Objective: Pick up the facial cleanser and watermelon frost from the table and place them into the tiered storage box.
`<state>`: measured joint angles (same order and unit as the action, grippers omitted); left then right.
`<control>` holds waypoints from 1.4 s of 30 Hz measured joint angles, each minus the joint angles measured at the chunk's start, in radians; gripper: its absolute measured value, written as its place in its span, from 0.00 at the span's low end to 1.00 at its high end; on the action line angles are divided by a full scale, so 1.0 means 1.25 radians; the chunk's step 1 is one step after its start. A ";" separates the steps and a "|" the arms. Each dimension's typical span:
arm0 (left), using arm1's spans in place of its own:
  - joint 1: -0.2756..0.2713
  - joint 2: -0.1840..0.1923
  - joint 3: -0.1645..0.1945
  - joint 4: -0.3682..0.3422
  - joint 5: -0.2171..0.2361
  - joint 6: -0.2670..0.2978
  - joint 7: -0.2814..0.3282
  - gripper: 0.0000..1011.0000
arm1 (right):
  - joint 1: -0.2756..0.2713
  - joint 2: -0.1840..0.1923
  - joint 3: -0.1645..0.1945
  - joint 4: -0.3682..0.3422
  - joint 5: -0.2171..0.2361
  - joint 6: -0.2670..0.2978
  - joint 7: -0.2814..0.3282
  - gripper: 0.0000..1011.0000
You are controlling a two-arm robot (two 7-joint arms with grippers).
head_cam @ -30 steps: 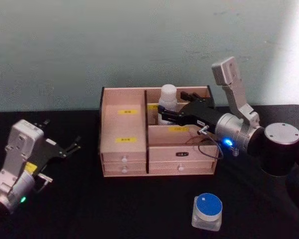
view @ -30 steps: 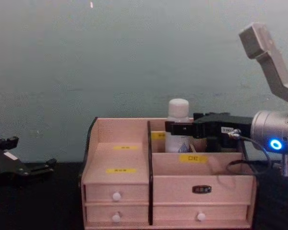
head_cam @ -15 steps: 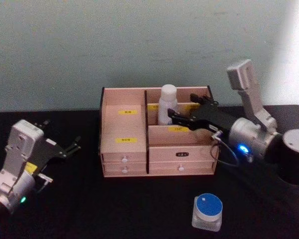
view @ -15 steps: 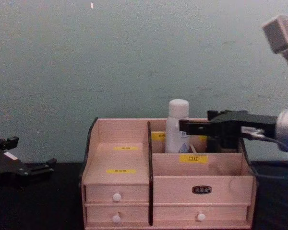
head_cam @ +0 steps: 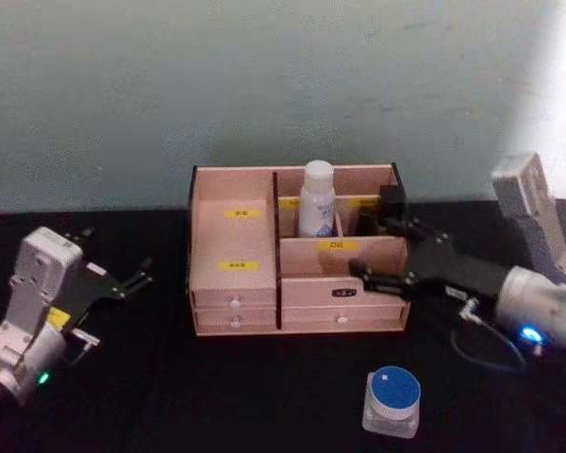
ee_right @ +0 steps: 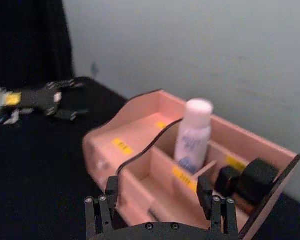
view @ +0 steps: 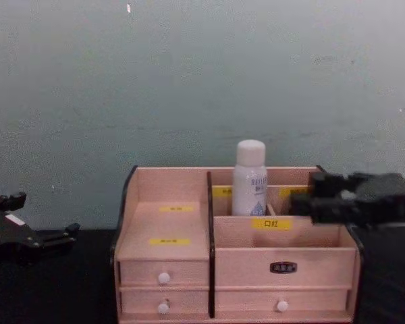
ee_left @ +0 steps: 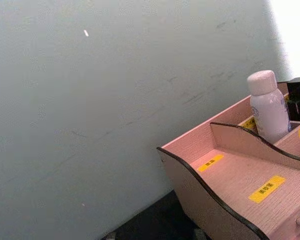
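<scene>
The tiered storage box stands mid-table, against the wall. A white bottle with a blue label stands upright in its back middle compartment. A clear jar with a blue lid sits on the table in front of the box's right end. I cannot tell which is the cleanser and which the frost. My right gripper hangs open at the box's right end, holding nothing. My left gripper rests open at the far left.
Black cloth covers the table, and a pale green wall rises right behind the box. A dark object sits in the box's back right compartment. Two rows of small drawers face me.
My right gripper has drawn back from the white bottle to the right. The bottle stays upright in the box. The left arm has not moved.
</scene>
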<state>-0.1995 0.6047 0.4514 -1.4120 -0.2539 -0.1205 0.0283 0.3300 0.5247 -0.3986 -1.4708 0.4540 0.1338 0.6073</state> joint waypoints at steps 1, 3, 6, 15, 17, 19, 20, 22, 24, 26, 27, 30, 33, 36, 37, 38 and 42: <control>0.000 0.000 0.000 0.000 0.000 0.000 0.000 0.99 | -0.006 0.008 -0.001 -0.006 0.003 0.000 0.007 0.99; 0.000 0.000 0.000 0.000 0.000 0.000 0.000 0.99 | -0.023 0.035 -0.006 -0.022 0.010 -0.002 0.026 0.99; 0.000 0.000 0.000 0.000 0.000 0.000 0.000 0.99 | -0.039 0.061 -0.013 -0.034 0.013 -0.005 0.046 0.99; 0.000 0.000 0.000 0.000 0.000 0.000 0.000 0.99 | -0.080 0.140 -0.045 -0.060 0.017 -0.022 0.097 0.99; 0.000 0.000 0.000 0.000 0.000 0.000 0.000 0.99 | -0.084 0.150 -0.050 -0.062 0.017 -0.024 0.102 0.99; 0.000 0.000 0.000 0.000 0.000 0.000 0.000 0.99 | -0.087 0.157 -0.054 -0.062 0.017 -0.025 0.104 0.99; 0.000 0.000 0.000 0.000 0.000 0.000 0.000 0.99 | -0.089 0.164 -0.059 -0.063 0.016 -0.026 0.107 0.99; 0.000 0.000 0.000 0.000 0.000 0.000 0.000 0.99 | -0.092 0.172 -0.066 -0.062 0.016 -0.028 0.109 0.99; 0.000 0.000 0.000 0.000 0.000 0.000 0.000 0.99 | -0.094 0.178 -0.070 -0.062 0.016 -0.029 0.111 0.99; 0.000 0.000 0.000 0.000 0.000 0.000 0.000 0.99 | -0.095 0.185 -0.076 -0.062 0.016 -0.031 0.115 0.99; 0.000 0.000 0.000 0.000 0.000 0.000 0.000 0.99 | -0.095 0.189 -0.080 -0.061 0.016 -0.033 0.117 0.99; 0.000 0.000 0.000 0.000 0.000 0.000 0.000 0.99 | -0.095 0.194 -0.085 -0.061 0.016 -0.036 0.121 0.99; 0.000 0.000 0.000 0.000 0.000 0.000 0.000 0.99 | -0.094 0.197 -0.093 -0.059 0.014 -0.042 0.121 0.99; 0.000 0.000 0.000 0.000 0.000 0.000 0.000 0.99 | -0.093 0.197 -0.096 -0.057 0.009 -0.044 0.117 0.99; 0.000 0.000 0.000 0.000 0.000 0.000 0.000 0.99 | -0.091 0.197 -0.099 -0.055 0.005 -0.046 0.114 0.99; 0.000 0.000 0.000 0.000 0.000 0.000 0.000 0.99 | -0.090 0.196 -0.100 -0.053 0.004 -0.046 0.113 0.99; 0.000 0.000 0.000 0.000 0.000 0.000 0.000 0.99 | -0.087 0.193 -0.105 -0.047 -0.005 -0.050 0.108 0.99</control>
<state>-0.1995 0.6047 0.4514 -1.4120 -0.2539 -0.1205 0.0283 0.2213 0.7664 -0.5299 -1.5301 0.4483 0.0717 0.7428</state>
